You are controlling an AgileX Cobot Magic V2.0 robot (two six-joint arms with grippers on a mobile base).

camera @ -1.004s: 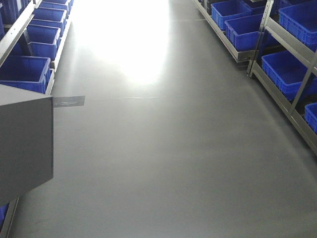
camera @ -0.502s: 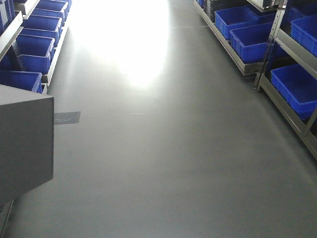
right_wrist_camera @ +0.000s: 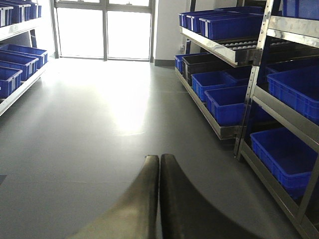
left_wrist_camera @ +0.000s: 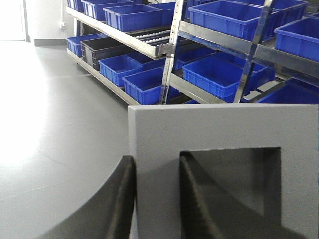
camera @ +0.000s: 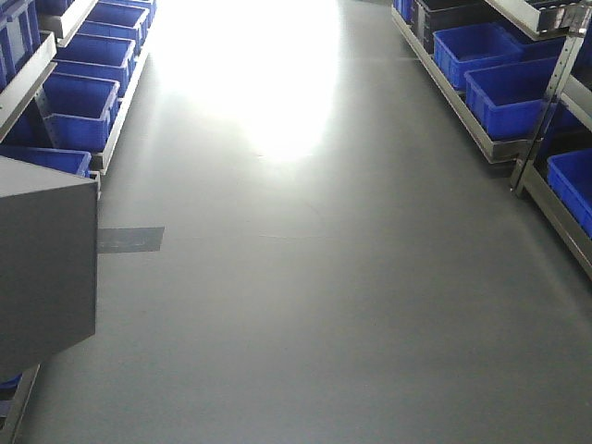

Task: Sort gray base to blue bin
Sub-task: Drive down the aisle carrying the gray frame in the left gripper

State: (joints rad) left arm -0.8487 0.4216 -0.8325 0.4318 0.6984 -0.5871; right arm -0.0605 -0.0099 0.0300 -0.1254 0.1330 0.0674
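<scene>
Where the base sits: gray base (left_wrist_camera: 199, 124) fills the lower half of the left wrist view, in the left gripper, recess facing the camera; it is in no bin.
Left gripper (left_wrist_camera: 157, 162): pinching the base's left wall, one finger (left_wrist_camera: 122, 199) outside the wall and the other inside the recess.
Right gripper (right_wrist_camera: 159, 158): fingers pressed together with nothing between them, over bare floor.
Blue bins (camera: 513, 97): many alike, in rows on racks (left_wrist_camera: 172, 50) along both sides of the aisle; those seen from the left wrist (left_wrist_camera: 149, 92) stand behind the base, well apart from it. Cannot tell which one is the target.
Black bin (left_wrist_camera: 107, 47): on the low shelf among the blue ones.
Floor (camera: 305, 324): gray, with strong glare at the far end and a tape patch (camera: 129, 239) on the left.
Gray panel (camera: 46, 268): at the left edge of the front view; cannot tell what it is.
</scene>
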